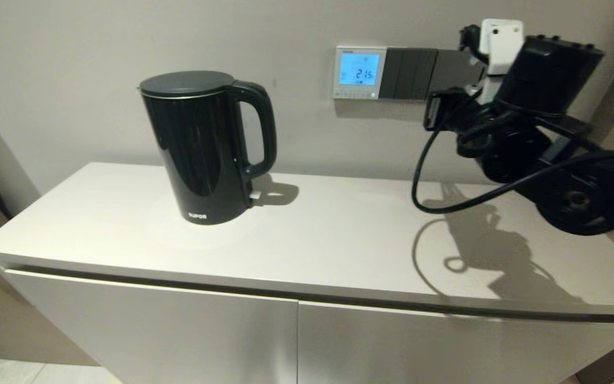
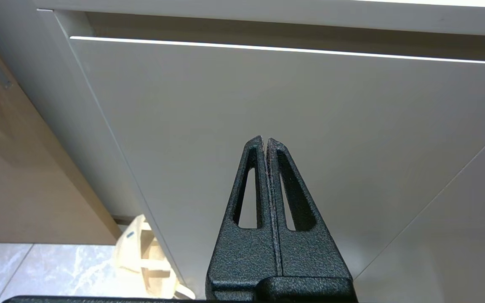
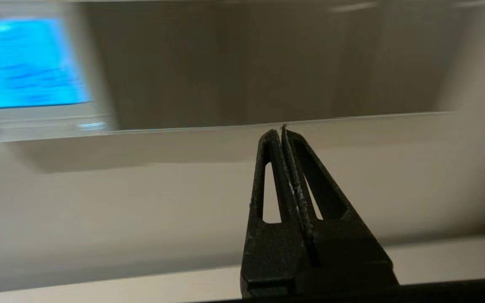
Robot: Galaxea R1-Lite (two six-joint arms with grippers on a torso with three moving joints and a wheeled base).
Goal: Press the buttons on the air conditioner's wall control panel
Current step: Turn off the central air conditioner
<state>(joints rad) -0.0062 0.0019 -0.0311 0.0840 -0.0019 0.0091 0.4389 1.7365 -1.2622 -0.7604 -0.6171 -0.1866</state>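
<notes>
The wall control panel (image 1: 359, 72) is a small white square on the wall with a lit blue screen. The buttons (image 1: 356, 95) are a row of tiny pale ones along its lower edge. My right arm (image 1: 531, 138) is raised near the wall, to the right of the panel. In the right wrist view the right gripper (image 3: 282, 131) is shut and empty. Its tips are at the lower edge of the dark grey switch plates (image 3: 267, 63), well to the side of the panel (image 3: 36, 120). My left gripper (image 2: 265, 141) is shut and empty, low before the cabinet door.
A black electric kettle (image 1: 205, 149) stands on the white cabinet top (image 1: 339, 234) at the left. Dark grey switch plates (image 1: 413, 73) adjoin the panel's right side. A black cable (image 1: 419, 176) loops down from the right arm. A beige bag (image 2: 141, 252) lies on the floor.
</notes>
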